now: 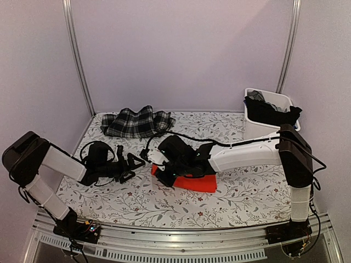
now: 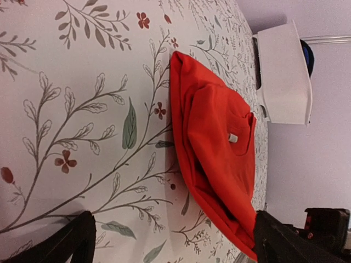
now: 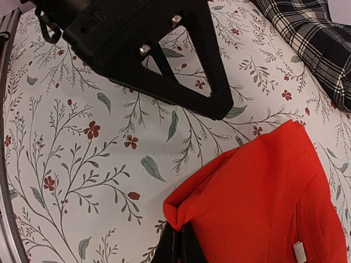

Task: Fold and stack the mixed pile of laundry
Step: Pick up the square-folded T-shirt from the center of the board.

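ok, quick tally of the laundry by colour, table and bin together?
Plaid: 1, the plaid garment, lying on the tablecloth
Orange-red: 1, the orange-red garment, also on the tablecloth
Dark: at least 1, the dark cloth heaped in the white bin; can't separate the pieces
Total: at least 3

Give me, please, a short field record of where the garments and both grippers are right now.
orange-red garment: mid tablecloth, partly folded
plaid garment: bunched at far left, untouched
dark garments: draped in and over white bin, far right
right gripper: shut on the orange-red garment's edge
left gripper: open, empty, left of the orange-red garment
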`<state>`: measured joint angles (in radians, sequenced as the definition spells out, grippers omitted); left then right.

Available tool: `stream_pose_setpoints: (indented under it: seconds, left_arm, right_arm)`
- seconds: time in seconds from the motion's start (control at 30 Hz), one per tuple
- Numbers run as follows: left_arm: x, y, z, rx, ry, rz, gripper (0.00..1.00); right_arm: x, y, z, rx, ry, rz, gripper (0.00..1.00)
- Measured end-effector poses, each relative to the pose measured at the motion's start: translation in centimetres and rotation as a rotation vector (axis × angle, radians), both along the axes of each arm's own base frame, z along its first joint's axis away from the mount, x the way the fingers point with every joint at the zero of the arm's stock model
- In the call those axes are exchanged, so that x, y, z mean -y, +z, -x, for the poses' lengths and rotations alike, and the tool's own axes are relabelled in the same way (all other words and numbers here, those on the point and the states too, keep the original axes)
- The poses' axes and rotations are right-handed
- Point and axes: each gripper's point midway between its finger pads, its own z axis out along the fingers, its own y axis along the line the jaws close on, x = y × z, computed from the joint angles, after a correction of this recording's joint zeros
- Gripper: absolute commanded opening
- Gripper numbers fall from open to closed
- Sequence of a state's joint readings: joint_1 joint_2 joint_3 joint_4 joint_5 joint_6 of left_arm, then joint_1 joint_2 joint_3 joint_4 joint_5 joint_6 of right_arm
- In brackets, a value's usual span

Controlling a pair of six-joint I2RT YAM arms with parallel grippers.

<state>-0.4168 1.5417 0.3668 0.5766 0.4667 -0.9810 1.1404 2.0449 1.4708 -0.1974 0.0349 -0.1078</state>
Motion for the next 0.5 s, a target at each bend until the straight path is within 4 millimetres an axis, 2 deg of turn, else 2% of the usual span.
stream_pose_setpoints:
  seconds: [0.2,0.5]
  left_arm:
    - [2.7,0.1,-1.0,-0.015,-0.033,0.056,1.0]
    - [5.6,0.0,-2.8,0.007,-0.091,0.142,0.97]
  right_arm:
    - [-0.4,0.5,0.1,-0.008,0.016,-0.019,0.0]
    - [-2.6,2.5,0.0,-0.006,0.059,-0.08,0.0]
